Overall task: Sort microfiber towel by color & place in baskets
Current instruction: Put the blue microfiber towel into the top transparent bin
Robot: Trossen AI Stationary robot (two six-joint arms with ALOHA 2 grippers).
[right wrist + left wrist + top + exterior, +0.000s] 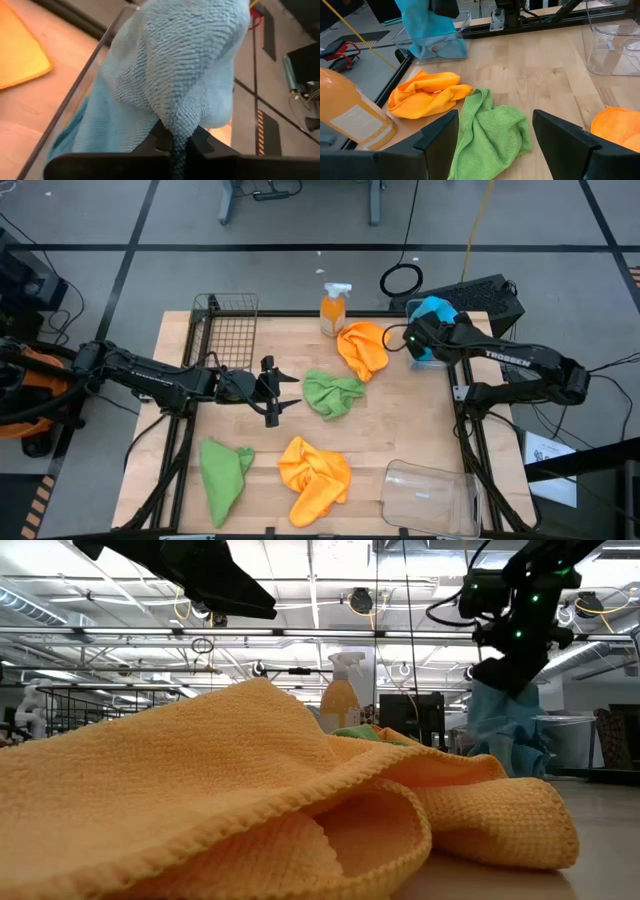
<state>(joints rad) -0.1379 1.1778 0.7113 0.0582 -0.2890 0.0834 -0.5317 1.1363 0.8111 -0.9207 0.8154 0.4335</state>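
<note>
My right gripper (179, 142) is shut on a bright blue towel (175, 75) above a clear basket (462, 25) at the table's far right edge. My left gripper (495, 117) is open and hovers mid-table, its fingers pointing at a crumpled green towel (492, 132) without touching it. An orange towel (362, 348) lies on the table next to the clear basket. A second green towel (225, 475) and a second orange towel (313, 475) lie near the table's near edge. The black wire basket (225, 330) sits at the far left. My right gripper pinches a bunched fold of the blue towel (181, 131) between its two fingers, pointing down from above. The towel (500, 725) hangs below the fingers, and its lower end (437, 47) reaches into the clear basket.
An orange spray bottle (335, 308) stands at the far edge between the wire basket and the orange towel. A second clear basket (425, 495) sits at the near right corner. Bare wood shows between the middle green towel and that basket.
</note>
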